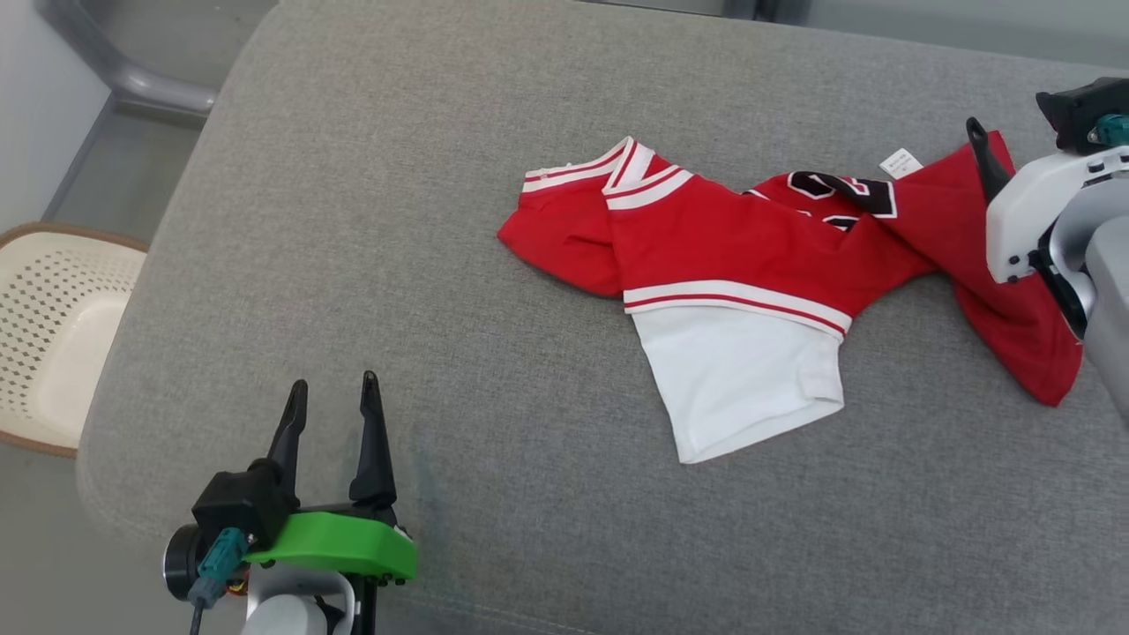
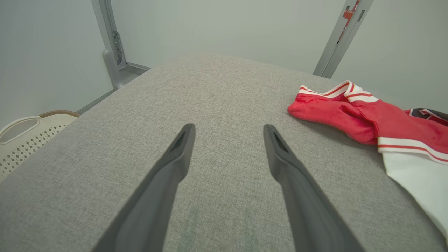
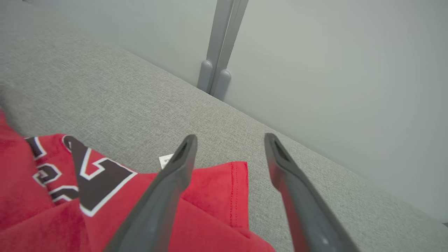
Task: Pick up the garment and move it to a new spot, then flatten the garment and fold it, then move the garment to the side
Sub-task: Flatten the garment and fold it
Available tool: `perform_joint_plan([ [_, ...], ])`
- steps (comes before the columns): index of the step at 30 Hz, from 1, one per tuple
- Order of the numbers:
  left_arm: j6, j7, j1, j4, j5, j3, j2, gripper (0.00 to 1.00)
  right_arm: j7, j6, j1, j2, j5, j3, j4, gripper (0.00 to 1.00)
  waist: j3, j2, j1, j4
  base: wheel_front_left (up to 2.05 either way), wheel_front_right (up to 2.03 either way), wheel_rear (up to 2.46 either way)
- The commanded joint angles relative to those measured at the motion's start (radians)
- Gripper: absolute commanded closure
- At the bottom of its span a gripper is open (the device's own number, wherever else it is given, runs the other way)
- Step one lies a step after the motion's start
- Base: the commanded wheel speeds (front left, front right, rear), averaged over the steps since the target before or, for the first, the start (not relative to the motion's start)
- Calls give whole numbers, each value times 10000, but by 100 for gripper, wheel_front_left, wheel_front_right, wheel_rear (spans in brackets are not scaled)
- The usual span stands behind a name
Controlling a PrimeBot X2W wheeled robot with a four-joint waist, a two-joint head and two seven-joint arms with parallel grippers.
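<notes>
A grey fabric-covered worktop (image 1: pixel 353 220) spreads across the middle. A cream perforated basket (image 1: pixel 53 335) with a brown rim stands off its left edge. Grey metal posts (image 2: pixel 112 45) rise at the far side.

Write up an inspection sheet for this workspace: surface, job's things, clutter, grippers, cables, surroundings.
Surface: grey fabric surface, flat.
Job's things: red and white jersey, crumpled, lying right of centre; its white label is turned out.
Clutter: nothing seen.
Grippers: left gripper open over bare fabric, apart from the jersey; right gripper open, holding nothing, one finger above the jersey's red edge.
Cables: teal plug with a dark lead at the left wrist.
Surroundings: pale perforated basket off the surface's left edge; grey metal post against a pale wall.
</notes>
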Motion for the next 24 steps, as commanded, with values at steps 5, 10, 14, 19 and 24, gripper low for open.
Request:
perform_joint_plan([
  [5, -126, 2, 46, -1, 291, 278, 24, 0, -184, -19, 315, 298, 89, -670, -676, 0, -509, -1, -1, -862, 0, 0, 0],
  [10, -254, 2, 102, -43, 542, 546, 26, 0, -182, -19, 1453, 333, -212, -1945, -2443, 0, -881, -1, -1, -1444, 0, 0, 0],
  [14, -337, 2, 204, -99, 710, 722, 26, 0, -180, -17, 3044, 623, -715, -3472, -4084, 0, -1192, -1, -1, -1823, 0, 0, 0],
  [19, -352, 2, 416, -189, 723, 799, 26, 0, -181, -17, 5313, 1438, -1884, -5375, -6152, 0, -1512, -1, -1, -2208, 0, 0, 0],
  [24, -305, 2, 698, -260, 576, 673, 26, 0, -182, -17, 7323, 2494, -2814, -6416, -7917, 0, -1826, -1, -1, -2439, 0, 0, 0],
])
